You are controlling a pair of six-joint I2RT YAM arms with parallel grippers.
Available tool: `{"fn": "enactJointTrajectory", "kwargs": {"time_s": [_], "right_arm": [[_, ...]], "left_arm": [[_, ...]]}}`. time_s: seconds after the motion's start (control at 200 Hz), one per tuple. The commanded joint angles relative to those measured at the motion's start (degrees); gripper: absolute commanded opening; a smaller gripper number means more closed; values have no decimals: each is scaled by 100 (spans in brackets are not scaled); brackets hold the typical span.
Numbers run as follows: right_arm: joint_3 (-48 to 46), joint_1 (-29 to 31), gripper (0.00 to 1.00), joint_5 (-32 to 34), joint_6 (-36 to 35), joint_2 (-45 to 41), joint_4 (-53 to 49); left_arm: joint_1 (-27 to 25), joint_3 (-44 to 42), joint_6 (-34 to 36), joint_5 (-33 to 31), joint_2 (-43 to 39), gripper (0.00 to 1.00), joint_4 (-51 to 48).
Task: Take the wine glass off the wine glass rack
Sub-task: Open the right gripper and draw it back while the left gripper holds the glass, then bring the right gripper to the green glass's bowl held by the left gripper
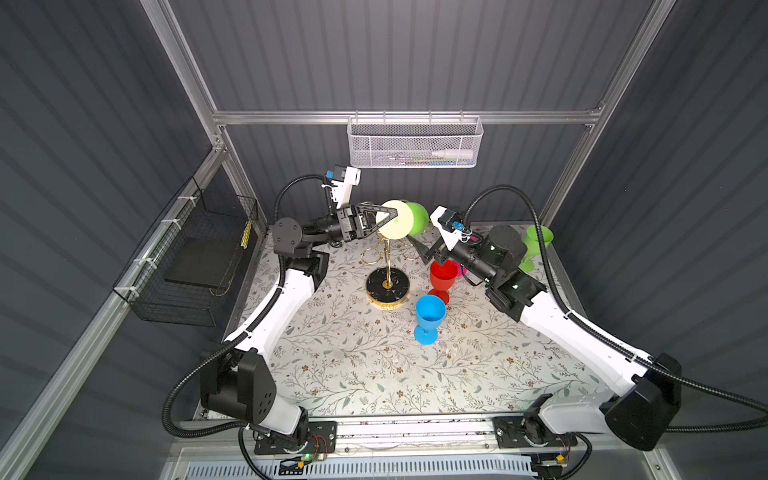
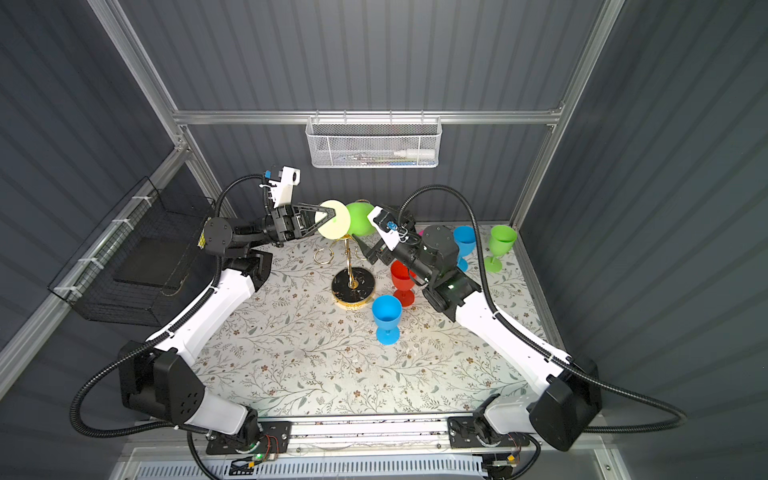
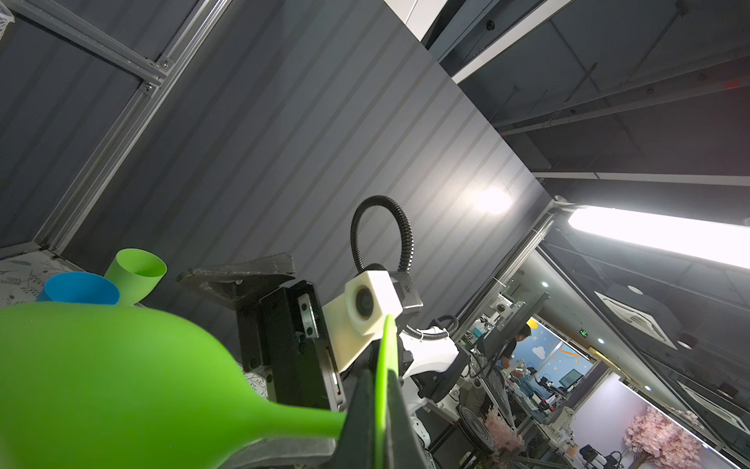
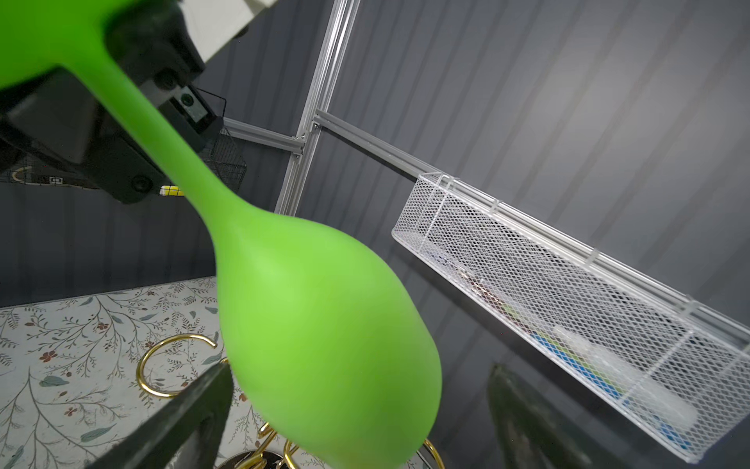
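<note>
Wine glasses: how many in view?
6: green plastic glass in the left hand above gold wire rack; red glass, near blue glass beside its base; far blue glass, far green glass back right; pink glass partly hidden behind the right gripper. Others may be hidden.

Grey ribbed walls [image 1: 415, 54], aluminium frame [image 1: 291, 117], floral tabletop [image 1: 374, 365].

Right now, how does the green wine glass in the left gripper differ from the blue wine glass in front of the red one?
The green wine glass lies sideways; the blue wine glass stands upright, mouth up. The green one is in the air above the rack, its foot clamped in the left gripper; the blue one rests on the table, ungripped. Both are goblets with bowl, stem and round foot.
</note>
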Motion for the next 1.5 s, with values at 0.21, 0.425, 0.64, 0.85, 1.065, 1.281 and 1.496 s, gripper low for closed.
{"fn": "enactJointTrajectory", "kwargs": {"time_s": [0.21,0.425,0.64,0.85,1.065,1.281,1.496], "right_arm": [[643,99,99,-132,80,517,332],[806,104,98,-163,116,709,263],[866,110,88,-200,153,763,150],[860,138,72,-142,117,761,28],[792,159,62,-71,117,648,-85],[677,228,54,117,90,302,-625],[972,291,45,526,386,-306,-2264]], "left_arm": [[-15,-26,42,-72,-250,0,123],[-15,0,-6,-63,-229,0,121],[-15,44,-133,-84,-164,0,281],[-15,59,-149,-109,-111,0,290],[-15,108,-170,-84,-65,8,292],[119,145,-2,-79,-105,51,230],[479,-102,439,-479,-241,64,-101]]}}
